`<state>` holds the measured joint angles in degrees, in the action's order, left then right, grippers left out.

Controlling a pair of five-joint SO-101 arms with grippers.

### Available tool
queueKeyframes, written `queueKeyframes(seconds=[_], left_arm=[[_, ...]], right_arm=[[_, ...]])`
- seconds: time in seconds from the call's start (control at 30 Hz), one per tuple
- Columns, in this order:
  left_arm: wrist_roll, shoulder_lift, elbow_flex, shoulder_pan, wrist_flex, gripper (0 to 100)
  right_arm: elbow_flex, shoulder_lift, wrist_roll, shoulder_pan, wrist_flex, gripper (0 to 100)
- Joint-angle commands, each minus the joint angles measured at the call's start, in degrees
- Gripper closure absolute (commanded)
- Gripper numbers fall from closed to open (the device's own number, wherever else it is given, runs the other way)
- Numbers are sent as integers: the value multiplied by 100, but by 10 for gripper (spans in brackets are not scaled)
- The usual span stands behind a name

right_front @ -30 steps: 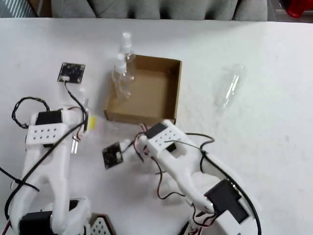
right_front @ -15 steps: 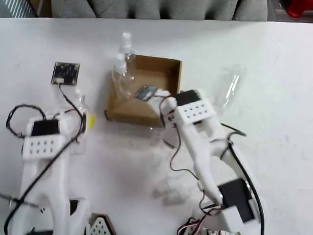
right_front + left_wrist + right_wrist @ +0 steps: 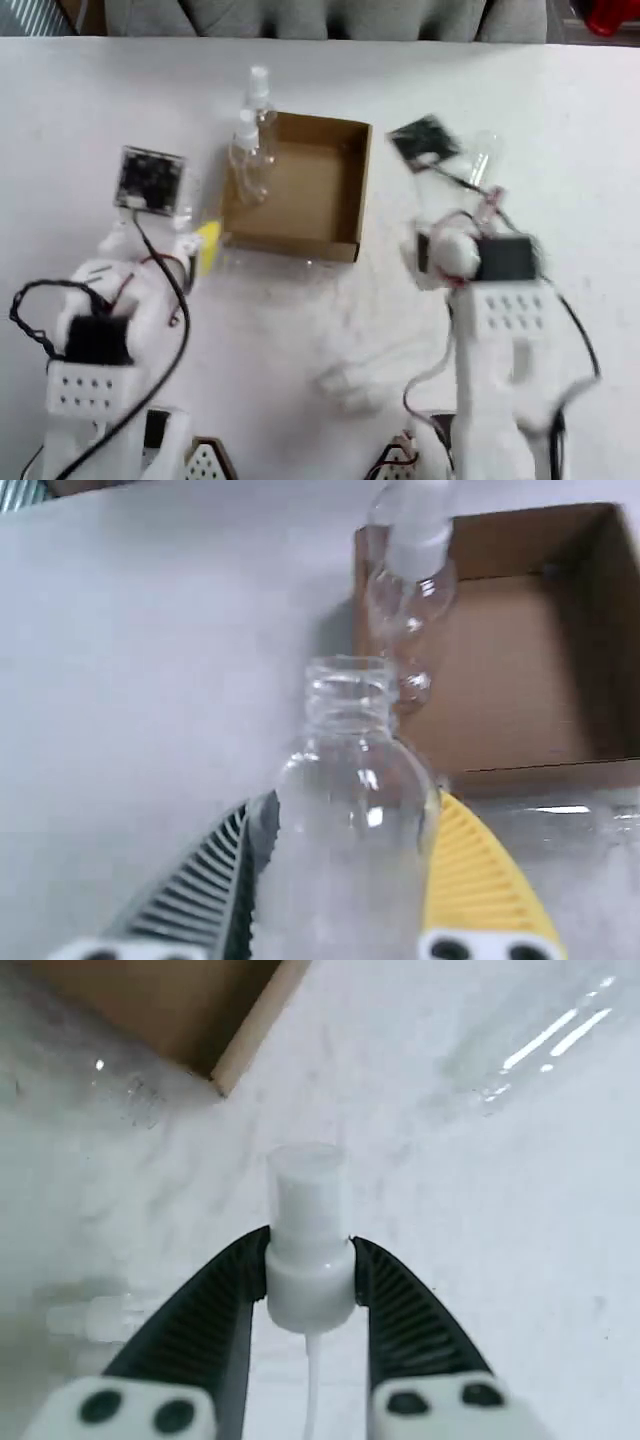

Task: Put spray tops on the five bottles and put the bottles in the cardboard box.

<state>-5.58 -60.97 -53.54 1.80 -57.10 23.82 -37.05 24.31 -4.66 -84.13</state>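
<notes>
While the left tool [image 3: 350, 815] clenches an uncapped clear plastic bottle [image 3: 350, 770] upright beside the brown cardboard box [image 3: 300, 190], the right tool [image 3: 310, 1250] grips a white spray top [image 3: 308, 1220]; capping seems next, needing its tube aligned over the neck.

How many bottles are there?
5, maybe more hidden. Two topped bottles at the box's left wall; held bottle in the left end effector; near bottle lying before the box; side bottle right of it.

We log bright, even light; table [image 3: 560, 100] nearly washed out. Glare streaks on lying bottle [image 3: 540, 1045] ahead of right gripper [image 3: 310, 1248]; soft shadow inside cardboard box [image 3: 605, 630].
</notes>
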Motion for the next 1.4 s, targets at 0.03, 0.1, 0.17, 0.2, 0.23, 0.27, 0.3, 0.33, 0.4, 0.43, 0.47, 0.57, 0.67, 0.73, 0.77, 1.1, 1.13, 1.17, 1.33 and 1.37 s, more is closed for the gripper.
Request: queueKeyframes(seconds=[0.03,0.1,0.17,0.2,0.23,0.27,0.3,0.33,0.4,0.43,0.47,0.57,0.67,0.73,0.77,1.1,1.13,1.17,1.33,1.37], left_arm=[[70,-1007,53,-1077,475,980],[70,-1323,44,-1420,563,980],[70,-1622,-105,-1842,765,980],[70,-1771,-202,-2035,949,980],[70,-1921,-325,-2211,1116,980],[70,-2079,-475,-2378,1266,980],[70,-2237,-624,-2519,1398,980],[70,-2404,-791,-2624,1503,980],[70,-2738,-1134,-2782,1662,980],[70,-2905,-1327,-2835,1749,980],[70,-3081,-1521,-2853,1846,980],[79,-3600,-2110,-2826,2171,980],[492,-4119,-2576,-2818,2523,980],[949,-4382,-2796,-2818,2699,980],[1196,-4435,-2866,-2818,2796,980],[1169,-4409,-3411,-2712,3569,980],[1046,-4409,-3490,-2615,3666,980],[976,-4409,-3578,-2501,3798,980],[914,-4409,-4176,-1965,4659,980],[914,-4409,-4264,-1921,4774,980]], right_arm=[[-387,-1666,-1125,998,286,983],[-519,-2026,-1389,1191,488,983],[-642,-2211,-1433,1235,664,983],[-730,-2229,-1451,1244,725,983],[-835,-2229,-1547,1244,796,983],[-949,-2229,-1749,1244,884,983],[-1046,-2229,-1996,1244,1007,983],[-1143,-2229,-2233,1244,1138,983],[-1336,-2229,-2620,1226,1376,983],[-1442,-2229,-2787,1218,1473,983],[-1547,-2229,-2936,1218,1578,983],[-1758,-2229,-3314,1165,2000,983],[-1670,-2220,-3727,637,2949,983],[-1521,-2229,-3815,295,3653,983],[-1468,-2229,-3815,101,3987,983],[-1451,-1974,-2778,-2352,5727,984],[-1451,-1859,-2629,-2571,5727,984],[-1451,-1745,-2488,-2765,5727,984],[-1547,-1358,-2092,-3257,5446,984],[-1662,-1332,-2057,-3319,5147,984]])
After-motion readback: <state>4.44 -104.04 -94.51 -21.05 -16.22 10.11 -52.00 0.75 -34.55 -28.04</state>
